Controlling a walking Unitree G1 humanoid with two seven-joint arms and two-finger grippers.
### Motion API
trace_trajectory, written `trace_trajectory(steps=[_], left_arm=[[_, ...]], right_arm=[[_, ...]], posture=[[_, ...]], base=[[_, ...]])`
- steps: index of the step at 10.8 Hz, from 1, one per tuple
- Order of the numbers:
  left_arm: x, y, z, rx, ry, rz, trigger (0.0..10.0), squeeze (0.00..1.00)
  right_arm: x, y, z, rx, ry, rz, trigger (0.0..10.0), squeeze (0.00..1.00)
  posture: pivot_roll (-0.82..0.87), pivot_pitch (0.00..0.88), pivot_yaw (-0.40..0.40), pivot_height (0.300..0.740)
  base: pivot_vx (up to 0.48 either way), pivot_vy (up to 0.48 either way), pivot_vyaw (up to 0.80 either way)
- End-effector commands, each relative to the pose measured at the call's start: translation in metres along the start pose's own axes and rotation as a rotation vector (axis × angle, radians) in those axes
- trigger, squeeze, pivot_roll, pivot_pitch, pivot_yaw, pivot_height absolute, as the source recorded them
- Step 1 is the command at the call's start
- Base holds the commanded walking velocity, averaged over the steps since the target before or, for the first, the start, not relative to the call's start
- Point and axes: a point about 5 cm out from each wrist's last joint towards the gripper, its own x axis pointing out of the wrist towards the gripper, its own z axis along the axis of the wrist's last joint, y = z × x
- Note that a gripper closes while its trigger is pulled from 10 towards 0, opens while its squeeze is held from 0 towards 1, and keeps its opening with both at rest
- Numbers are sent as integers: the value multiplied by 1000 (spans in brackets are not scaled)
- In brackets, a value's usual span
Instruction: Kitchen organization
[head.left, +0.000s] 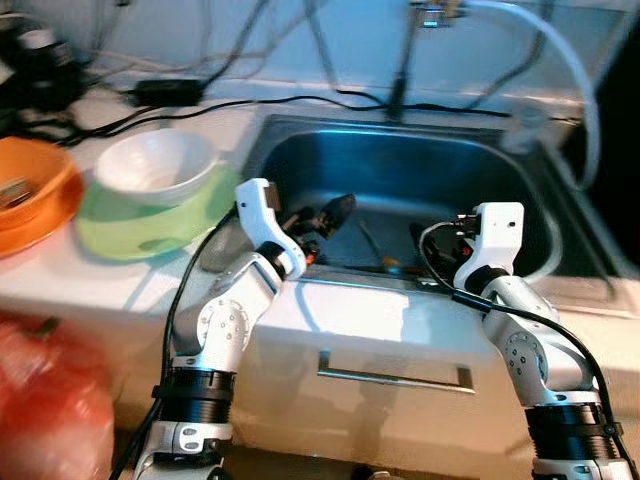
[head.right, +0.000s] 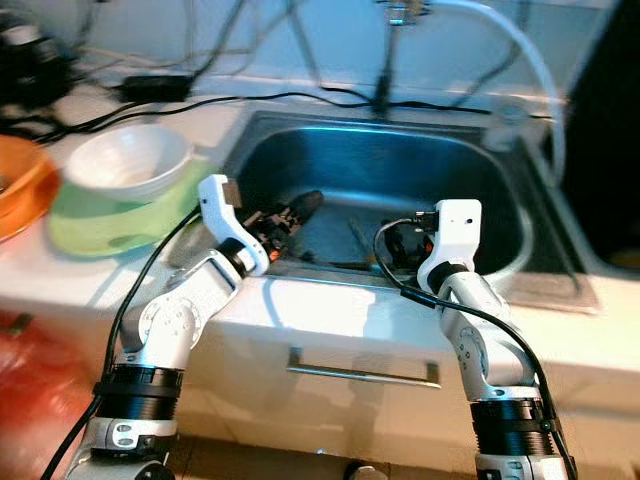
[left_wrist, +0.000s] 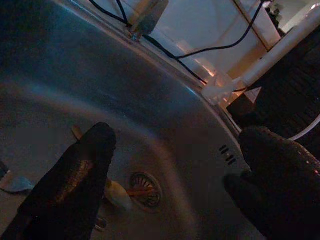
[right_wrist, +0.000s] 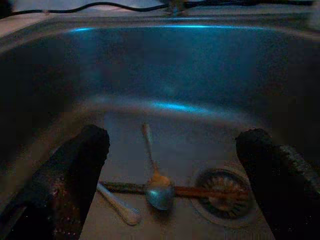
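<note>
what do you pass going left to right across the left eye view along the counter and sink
orange bowl → white bowl on a green plate → left gripper → sink → right gripper → white hose

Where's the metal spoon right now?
The metal spoon lies on the bottom of the sink, bowl end beside the drain, between a white utensil and the drain, crossing a thin chopstick-like stick.

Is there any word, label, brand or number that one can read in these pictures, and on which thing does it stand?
None can be read.
The white bowl, green plate, orange bowl and sink show no print.
The dark device at the back is too blurred to tell.
</note>
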Motion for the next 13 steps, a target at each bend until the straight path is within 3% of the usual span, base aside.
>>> trace_trajectory(steps=[1, 9, 12, 13], left_arm=[[3, -3, 3, 14, -4, 7, 10000, 0], [9, 5, 6, 30, -28, 61, 10000, 0], [11, -1, 19, 187, -77, 69, 10000, 0], [11, 0, 19, 192, -76, 80, 10000, 0]], right_arm=[[0, 2, 2, -8, 2, 9, 10000, 0], [3, 5, 8, -26, -19, 22, 10000, 0], [3, 12, 17, -47, -42, 44, 10000, 0], [3, 13, 17, -50, -44, 49, 10000, 0]], posture=[[-43, 0, 24, 740], [-51, 0, 30, 740], [-50, 0, 34, 740], [-50, 0, 35, 740]], base=[[0, 0, 0], [0, 0, 0], [0, 0, 0], [0, 0, 0]])
